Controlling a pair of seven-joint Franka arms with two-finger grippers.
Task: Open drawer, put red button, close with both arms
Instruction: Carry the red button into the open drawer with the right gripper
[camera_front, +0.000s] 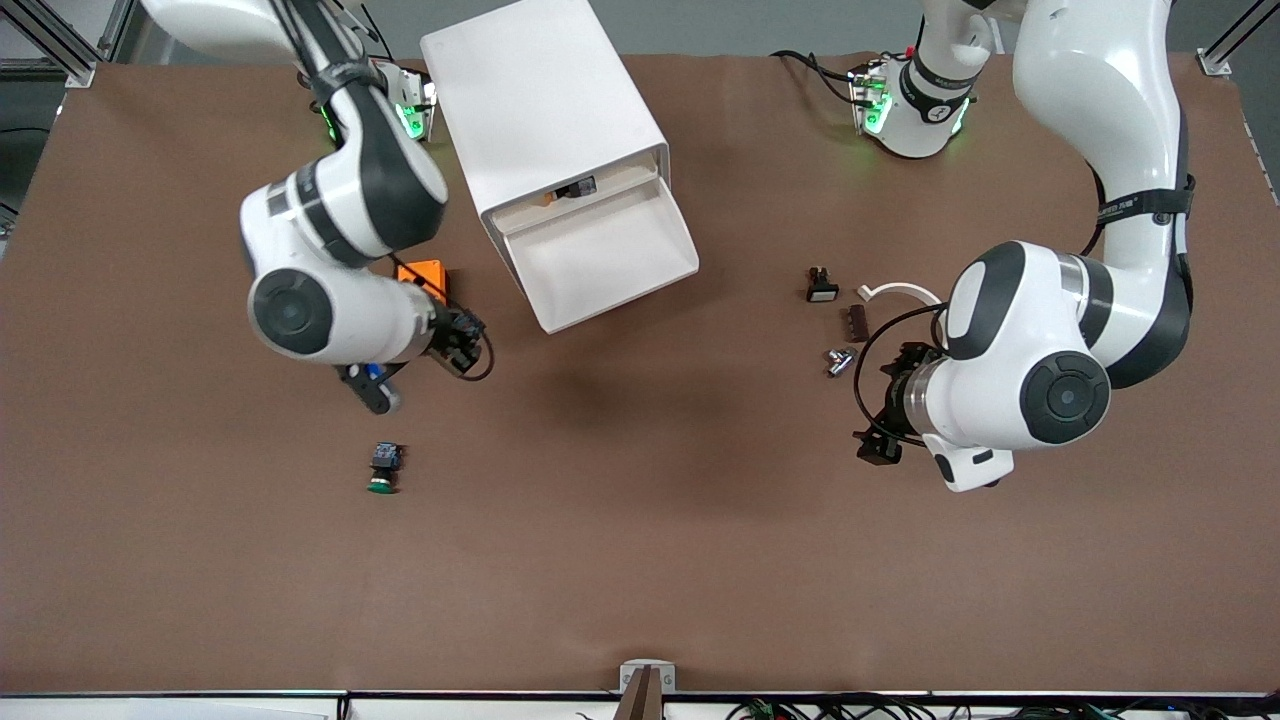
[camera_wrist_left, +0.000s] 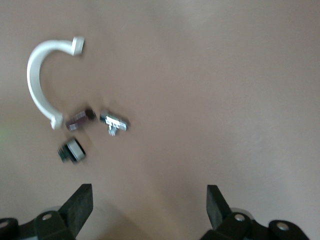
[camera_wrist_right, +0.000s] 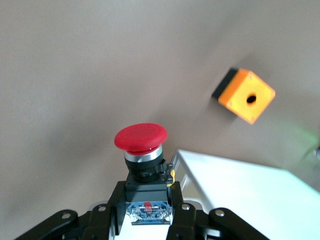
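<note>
- right gripper (camera_wrist_right: 147, 212) clamps red button (camera_wrist_right: 141, 138) by its body, cap up, at mid-left of front view, ready for carrying
- drawer (camera_front: 600, 255) pulled open, upper centre, ready to receive it
- left gripper (camera_wrist_left: 147, 207) wide, empty, waiting at right

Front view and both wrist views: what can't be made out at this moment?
- Red button: hidden in the front view by the right arm; only the right wrist view shows it in the right gripper.
- Drawer: its back is hidden under the cabinet.
- Left gripper: open, fingertips only, cut by the left wrist view's edge.
- Small parts: blurred.
</note>
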